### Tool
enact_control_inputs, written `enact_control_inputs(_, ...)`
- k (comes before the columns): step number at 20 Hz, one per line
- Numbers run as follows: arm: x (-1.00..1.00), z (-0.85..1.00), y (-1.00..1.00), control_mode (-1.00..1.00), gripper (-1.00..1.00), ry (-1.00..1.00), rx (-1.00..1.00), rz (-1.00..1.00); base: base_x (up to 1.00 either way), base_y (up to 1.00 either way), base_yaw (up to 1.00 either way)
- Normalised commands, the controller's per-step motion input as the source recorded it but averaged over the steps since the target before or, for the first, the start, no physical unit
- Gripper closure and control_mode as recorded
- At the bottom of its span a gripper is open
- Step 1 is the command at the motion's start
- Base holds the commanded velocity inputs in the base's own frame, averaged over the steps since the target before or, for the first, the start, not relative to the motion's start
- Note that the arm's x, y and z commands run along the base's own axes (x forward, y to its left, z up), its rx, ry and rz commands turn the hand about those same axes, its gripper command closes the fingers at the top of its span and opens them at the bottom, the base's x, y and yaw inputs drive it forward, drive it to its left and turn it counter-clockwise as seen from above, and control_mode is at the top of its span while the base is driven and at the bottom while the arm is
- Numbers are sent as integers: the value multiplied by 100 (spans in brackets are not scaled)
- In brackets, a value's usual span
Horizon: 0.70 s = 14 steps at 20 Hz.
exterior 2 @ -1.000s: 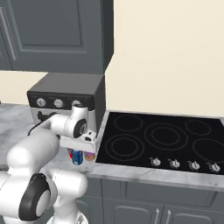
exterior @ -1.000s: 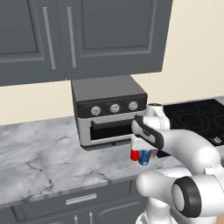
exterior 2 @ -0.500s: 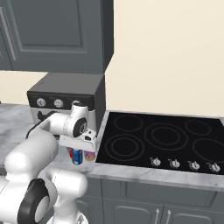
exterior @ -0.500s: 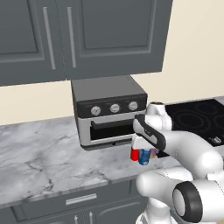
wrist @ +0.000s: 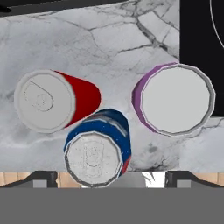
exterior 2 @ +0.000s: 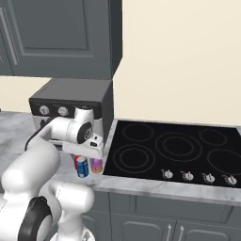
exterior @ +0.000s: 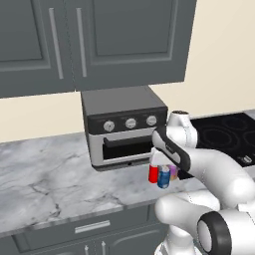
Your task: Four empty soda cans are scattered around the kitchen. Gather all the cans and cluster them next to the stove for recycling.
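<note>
Your end effector (wrist: 111, 179): spread, holding nothing, above cans | blue can (wrist: 94, 155), red can (wrist: 43, 101), purple can (wrist: 175, 98): clustered on surface (wrist: 118, 39) beside stove (exterior 2: 174, 148) | fourth can: you cannot confirm, possibly left.

A: Any writing on the red can (wrist: 52, 101), the blue can (wrist: 97, 151) or the purple can (wrist: 173, 98)?

B: None I can read. The red and purple sides are plain colour, the blue one is patterned with white and red, and the grey tops carry only faint embossed outlines, no letters.

A: The toaster oven (exterior: 124, 124) dials, or the stove (exterior 2: 179, 150) knobs along its front edge?

B: No numbers or marks legible there; too small to tell.
</note>
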Motion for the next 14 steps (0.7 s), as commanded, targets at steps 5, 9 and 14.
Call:
enact_control_inputs(5, 0, 22, 10, -100, -100, -9, 0, 0, 0, 0, 0)
enact_control_inputs(9, -5, 20, 9, -100, -100, -9, 0, 0, 0, 0, 0)
enact_control_inputs(14, -25, 18, 1, -100, -100, -9, 0, 0, 0, 0, 0)
